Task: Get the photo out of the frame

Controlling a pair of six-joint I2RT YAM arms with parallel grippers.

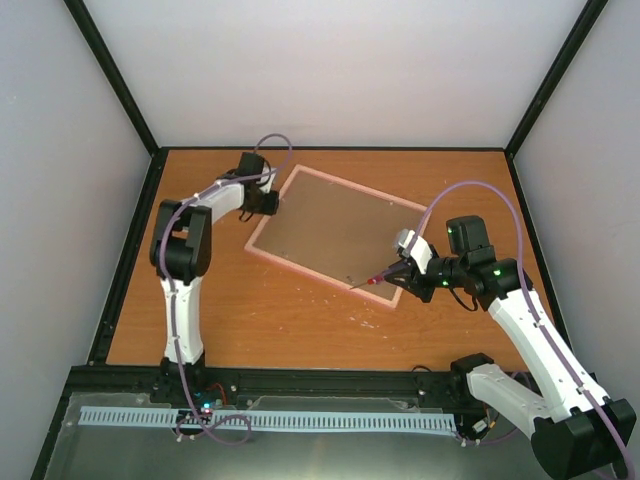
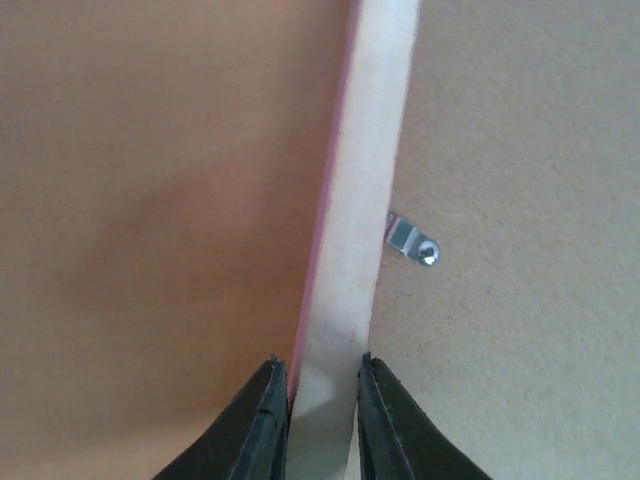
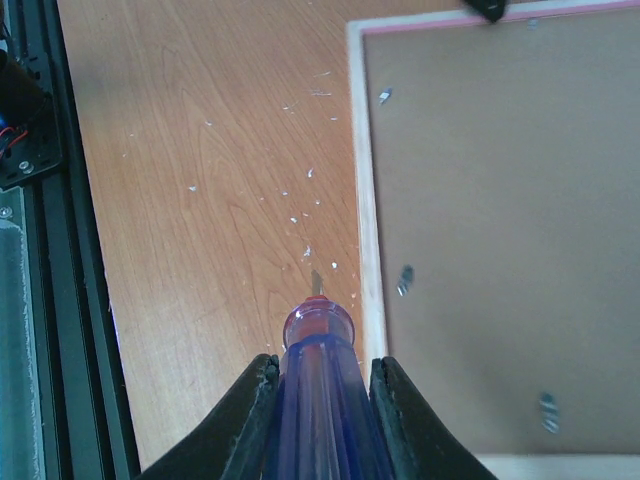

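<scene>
The frame (image 1: 335, 232) lies face down on the table, its brown hardboard back up, with pale wood edging and a pink rim. My left gripper (image 1: 268, 203) is shut on the frame's far left rail (image 2: 345, 300), one finger on each side. A small metal clip (image 2: 412, 240) sits on the backing beside that rail. My right gripper (image 1: 412, 272) is shut on a purple-handled screwdriver (image 3: 322, 390), whose tip (image 1: 355, 286) points over the frame's near edge (image 3: 367, 250). Several metal clips (image 3: 405, 280) show on the backing. The photo is hidden under the backing.
Small pale flecks (image 3: 300, 200) litter the wooden table (image 1: 250, 310) beside the frame. A black rail (image 1: 300, 380) runs along the table's near edge. Grey walls close in the back and both sides.
</scene>
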